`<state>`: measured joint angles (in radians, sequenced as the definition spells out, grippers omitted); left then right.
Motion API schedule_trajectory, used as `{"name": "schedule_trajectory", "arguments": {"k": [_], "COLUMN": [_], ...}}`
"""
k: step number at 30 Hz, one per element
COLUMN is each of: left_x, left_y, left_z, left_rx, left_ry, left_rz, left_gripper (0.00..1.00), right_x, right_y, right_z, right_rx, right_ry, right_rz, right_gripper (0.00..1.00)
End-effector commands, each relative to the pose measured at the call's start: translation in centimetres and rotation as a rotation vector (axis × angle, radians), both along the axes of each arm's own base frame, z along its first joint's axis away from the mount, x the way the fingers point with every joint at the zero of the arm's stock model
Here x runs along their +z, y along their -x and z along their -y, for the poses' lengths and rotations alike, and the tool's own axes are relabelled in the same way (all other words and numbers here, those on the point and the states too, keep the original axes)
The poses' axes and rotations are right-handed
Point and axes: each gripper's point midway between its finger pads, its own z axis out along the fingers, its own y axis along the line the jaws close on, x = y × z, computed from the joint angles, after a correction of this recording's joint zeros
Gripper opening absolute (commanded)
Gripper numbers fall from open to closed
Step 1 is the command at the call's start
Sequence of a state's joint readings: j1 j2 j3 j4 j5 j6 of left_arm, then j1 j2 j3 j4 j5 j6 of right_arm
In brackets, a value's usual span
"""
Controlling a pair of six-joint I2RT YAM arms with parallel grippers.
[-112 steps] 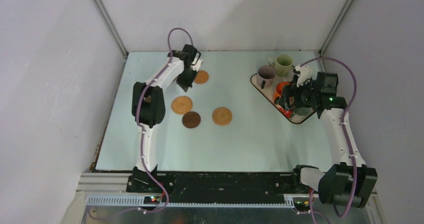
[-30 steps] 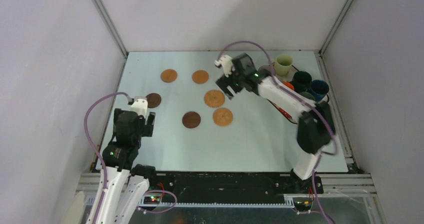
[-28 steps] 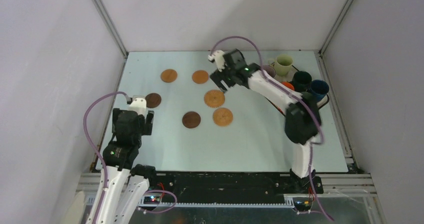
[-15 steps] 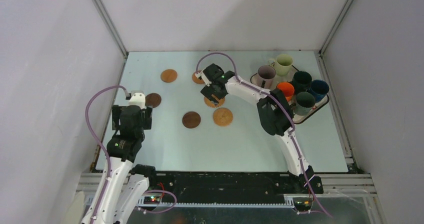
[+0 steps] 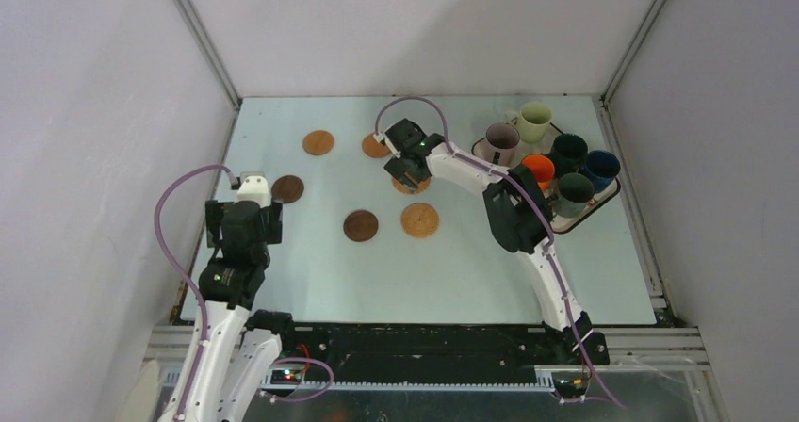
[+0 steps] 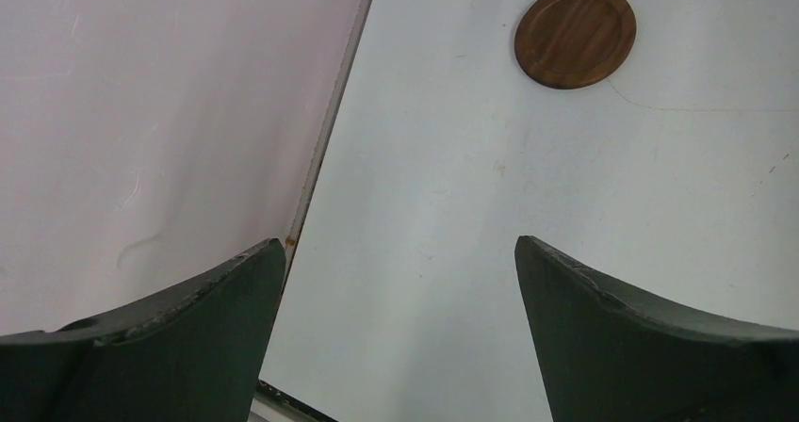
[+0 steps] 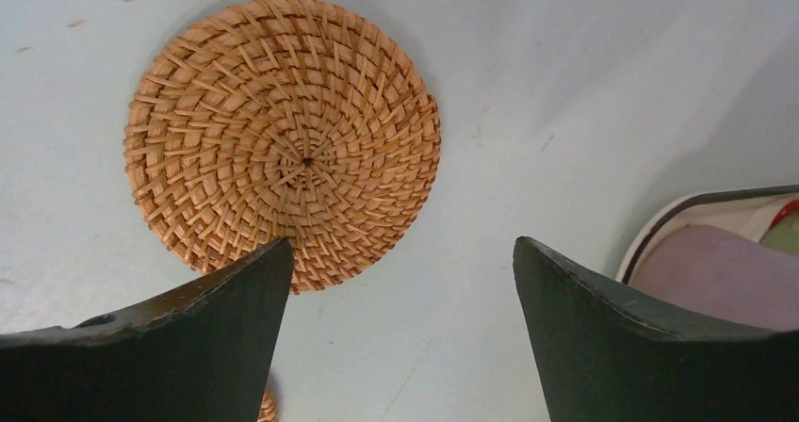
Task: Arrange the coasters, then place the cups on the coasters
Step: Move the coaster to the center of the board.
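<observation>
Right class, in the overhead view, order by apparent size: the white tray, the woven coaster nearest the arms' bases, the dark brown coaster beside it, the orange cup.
1. White tray.
2. Woven coaster and dark brown coaster: too alike to rank.
3. Orange cup, slightly smaller.

1. The woven coaster [image 7: 283, 144] in the upper left of the right wrist view is plaited straw, light orange-brown, rough and bumpy.
2. The dark coaster [image 6: 575, 35] at the top of the left wrist view is brown wood, smooth, with fine grain lines and a soft shine.
3. The surface [image 6: 565, 215] is pale, flat and matt, with small scratches and specks.
4. The left pincer [image 6: 400, 252] looks like dark matt plastic, a bit rough at its edges. The right pincer [image 7: 400, 252] looks the same.
5. The wall [image 6: 141, 111] on the left is matt pinkish-white with faint scuffs.
6. The tray [image 7: 688, 207] rim at the right edge looks smooth and white.
7. The cable [image 5: 411, 100] looks like smooth purple plastic.
</observation>
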<state>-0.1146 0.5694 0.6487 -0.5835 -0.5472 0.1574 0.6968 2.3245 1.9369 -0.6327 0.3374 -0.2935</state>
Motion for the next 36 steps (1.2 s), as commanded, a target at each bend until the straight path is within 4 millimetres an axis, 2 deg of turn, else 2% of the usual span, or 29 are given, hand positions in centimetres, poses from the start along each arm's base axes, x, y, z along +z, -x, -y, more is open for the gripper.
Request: {"name": "schedule_trajectory", "arguments": {"k": [1, 4, 7, 12, 21, 36], "left_x": [0.3, 0.3, 0.3, 0.2, 0.0, 0.2], "left_y": [-0.4, -0.4, -0.5, -0.5, -0.5, -0.4], "left_z": [-0.3, -0.3, -0.3, -0.3, -0.3, -0.3], "left_rx": [0.027, 0.026, 0.027, 0.027, 0.031, 0.032], "left_ry": [0.014, 0.014, 0.013, 0.013, 0.012, 0.011], "left_rz": [0.040, 0.039, 0.037, 0.033, 0.027, 0.036], "left_gripper": [1.00, 1.00, 1.00, 1.00, 1.00, 1.00], "right_x": [-1.6, -1.6, -1.2, 0.4, 2.6, 2.3], "right_y": [-1.1, -1.4, -1.2, -1.1, -1.3, -1.6], "right_z": [3.2, 3.7, 3.3, 2.2, 1.7, 1.0], "right_rx": [-0.054, -0.061, -0.047, -0.024, -0.019, -0.023], "right_ry": [0.064, 0.050, 0.017, -0.018, -0.068, -0.051], "right_rz": [-0.008, -0.018, -0.022, 0.024, 0.075, 0.113], "right_gripper": [0.92, 0.92, 0.92, 0.92, 0.92, 0.93]}}
